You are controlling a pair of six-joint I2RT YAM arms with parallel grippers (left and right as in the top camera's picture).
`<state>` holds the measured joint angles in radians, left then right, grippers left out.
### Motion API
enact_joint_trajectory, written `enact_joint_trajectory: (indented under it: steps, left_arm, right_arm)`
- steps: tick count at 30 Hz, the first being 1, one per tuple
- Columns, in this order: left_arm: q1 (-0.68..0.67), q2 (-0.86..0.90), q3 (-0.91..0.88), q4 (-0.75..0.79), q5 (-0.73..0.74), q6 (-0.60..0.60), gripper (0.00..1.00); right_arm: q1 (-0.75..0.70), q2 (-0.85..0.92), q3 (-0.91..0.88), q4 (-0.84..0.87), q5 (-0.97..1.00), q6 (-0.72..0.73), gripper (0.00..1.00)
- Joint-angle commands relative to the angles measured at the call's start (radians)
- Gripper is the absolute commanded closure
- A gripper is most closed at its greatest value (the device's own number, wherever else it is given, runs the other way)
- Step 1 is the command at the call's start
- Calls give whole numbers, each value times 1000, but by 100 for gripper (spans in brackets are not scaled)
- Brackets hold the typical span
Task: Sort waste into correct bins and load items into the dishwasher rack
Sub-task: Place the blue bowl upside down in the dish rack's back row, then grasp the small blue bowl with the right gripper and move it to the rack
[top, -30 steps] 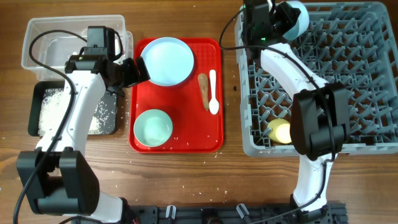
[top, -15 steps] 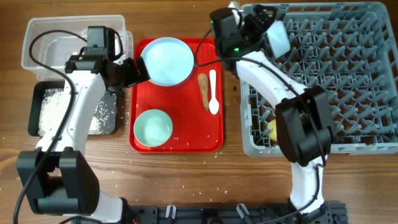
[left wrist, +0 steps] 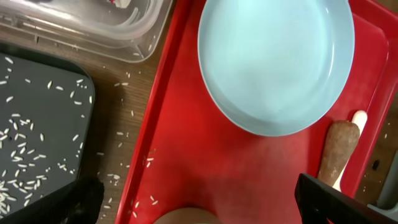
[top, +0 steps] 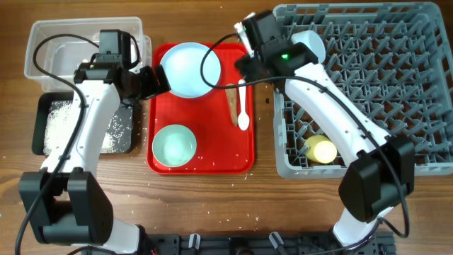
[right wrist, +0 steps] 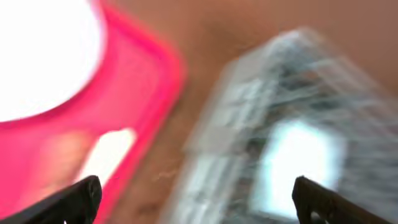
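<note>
Overhead: two bins at the left of the frame, one clear tub (top: 42,42) above one black tray (top: 56,131). Loose rice grains (top: 53,117) are scattered in the black tray and on the worktop (top: 212,205), too many to count. One red tray (top: 212,161) at the centre carries one pale-blue plate (top: 190,67), one mint-green bowl (top: 174,145), one brown stick (top: 232,105) and one white spoon (top: 243,113), the stick and spoon side by side. One grey rack (top: 396,92) fills the right; it holds one whitish bowl (top: 311,44) at its upper left and one yellow cup (top: 322,150) near its lower left.

The left pincer (top: 163,79) sits at the plate's left rim; the right pincer (top: 241,71) hangs over the red tray's upper right edge.

Left wrist: the left pincer (left wrist: 199,196) is wide, one finger at each lower corner and nothing between them. The plate (left wrist: 277,62) lies ahead of it, the stick (left wrist: 339,149) at the right, and the black tray (left wrist: 37,124) and tub (left wrist: 93,31) at the left.

Right wrist: badly blurred. The right pincer (right wrist: 202,199) is spread wide and empty, with red tray (right wrist: 124,124) at the left and rack (right wrist: 249,155) at the right.

A second ago the right pincer was over the rack's top left corner with the whitish bowl at it — now the bowl stands alone in the rack and the arm has swung left to the red tray. The left arm and everything else lie as they did.
</note>
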<state>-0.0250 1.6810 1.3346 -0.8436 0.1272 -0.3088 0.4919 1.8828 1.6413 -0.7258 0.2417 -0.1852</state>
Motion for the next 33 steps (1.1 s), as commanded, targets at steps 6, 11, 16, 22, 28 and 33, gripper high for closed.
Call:
enact_joint_trajectory:
  steps: [6, 11, 16, 22, 28, 33]
  left_arm:
    - [5, -13, 6, 3, -8, 10, 0]
    - [42, -28, 36, 75, -10, 104, 0]
    - [130, -123, 82, 70, -10, 290, 0]
    - [230, -206, 81, 65, -6, 443, 0]
    - [230, -210, 81, 92, -6, 516, 0]
    - [230, -215, 81, 84, -6, 515, 0]
  right_arm:
    - [14, -26, -5, -84, -658, 446, 0]
    - [58, -23, -16, -77, -639, 499, 10]
    - [140, 48, -19, -77, -598, 589, 19]
    - [255, 158, -19, -99, -506, 687, 44]
    - [304, 269, -19, -111, -513, 727, 60]
    - [304, 297, -19, -104, -517, 740, 76]
